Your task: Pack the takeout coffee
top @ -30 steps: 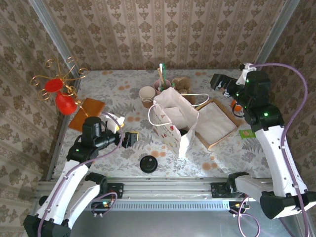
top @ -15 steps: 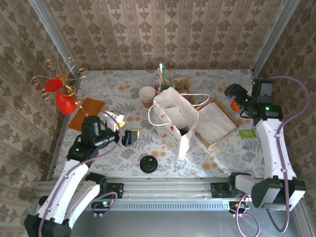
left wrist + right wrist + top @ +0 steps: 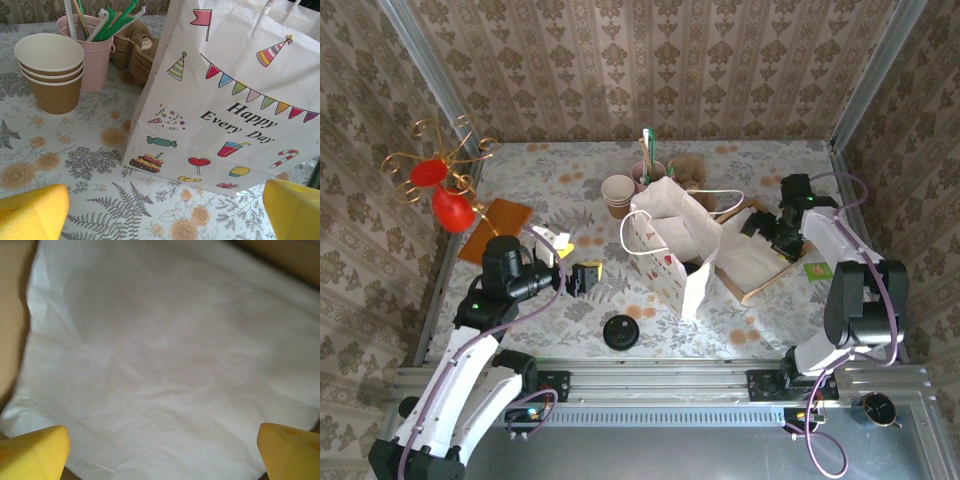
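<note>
The white paper bag (image 3: 672, 243) with party prints stands at mid-table; up close its printed face (image 3: 225, 100) is just ahead of my left gripper (image 3: 165, 215). That left gripper (image 3: 586, 277) is open and empty, raised over the tablecloth to the bag's left. My right gripper (image 3: 767, 228) is open and empty too, hovering over the white paper (image 3: 165, 350) that lines the brown tray (image 3: 752, 291). The takeout coffee is hidden. A dark patch (image 3: 692, 267) shows at the bag's right side; I cannot tell what it is.
A flat black lid disc (image 3: 620, 331) lies near the front edge. Stacked lidless beige cups (image 3: 50, 70) and a pink bucket of straws (image 3: 95, 55) stand behind the bag. A red and gold ornament (image 3: 445, 190) and an orange napkin (image 3: 500, 225) are at the left.
My right arm has swung in from the table's far right and come down over the paper-lined tray. The left arm has barely moved.
</note>
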`<state>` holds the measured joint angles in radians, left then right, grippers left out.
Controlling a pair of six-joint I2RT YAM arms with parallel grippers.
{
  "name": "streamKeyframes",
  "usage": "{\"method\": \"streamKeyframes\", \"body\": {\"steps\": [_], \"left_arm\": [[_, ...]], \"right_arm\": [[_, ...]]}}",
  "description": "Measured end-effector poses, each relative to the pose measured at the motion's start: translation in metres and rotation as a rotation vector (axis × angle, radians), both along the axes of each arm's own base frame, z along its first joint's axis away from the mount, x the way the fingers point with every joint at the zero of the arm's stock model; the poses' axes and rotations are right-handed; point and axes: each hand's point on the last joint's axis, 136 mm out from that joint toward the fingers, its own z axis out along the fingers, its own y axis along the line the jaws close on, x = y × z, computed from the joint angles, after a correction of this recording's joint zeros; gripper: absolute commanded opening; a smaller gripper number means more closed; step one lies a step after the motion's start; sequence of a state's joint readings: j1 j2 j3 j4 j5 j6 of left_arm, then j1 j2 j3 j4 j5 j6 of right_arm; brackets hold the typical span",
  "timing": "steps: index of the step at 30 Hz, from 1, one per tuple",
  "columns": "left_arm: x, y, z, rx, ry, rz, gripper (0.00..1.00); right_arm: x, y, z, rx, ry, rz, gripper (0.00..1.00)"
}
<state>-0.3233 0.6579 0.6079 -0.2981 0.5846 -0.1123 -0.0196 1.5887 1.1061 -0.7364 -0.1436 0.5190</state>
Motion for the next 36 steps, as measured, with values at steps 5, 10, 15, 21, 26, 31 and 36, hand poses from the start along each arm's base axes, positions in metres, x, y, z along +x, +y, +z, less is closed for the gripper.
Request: {"method": "streamKeyframes", "body": {"steps": [5,10,15,21,26,31,36], "left_arm": [[0.000,0.000,0.000,-0.002,0.000,0.000,1.00],[0.000,0.001,-0.002,0.000,0.005,0.001,1.00],[0.000,0.001,-0.002,0.000,0.005,0.001,1.00],[0.000,0.001,-0.002,0.000,0.005,0.001,1.00],[0.000,0.001,-0.003,0.001,0.006,0.001,1.00],[0.000,0.001,-0.002,0.000,0.005,0.001,1.00],[0.000,0.001,-0.003,0.001,0.006,0.001,1.00]], "right_arm": [[0.009,0.019,-0.017,-0.074,0.055,0.121,1.00],[0.005,0.019,-0.038,-0.121,0.115,0.167,1.00],[0.005,0.021,-0.051,-0.167,0.150,0.213,0.97],[0.011,0.023,-0.052,-0.198,0.150,0.247,0.78],[0.012,0.022,-0.052,-0.202,0.147,0.249,0.74],[0.013,0.022,-0.048,-0.202,0.136,0.248,0.75],[0.014,0.022,-0.044,-0.203,0.123,0.257,0.82]]}}
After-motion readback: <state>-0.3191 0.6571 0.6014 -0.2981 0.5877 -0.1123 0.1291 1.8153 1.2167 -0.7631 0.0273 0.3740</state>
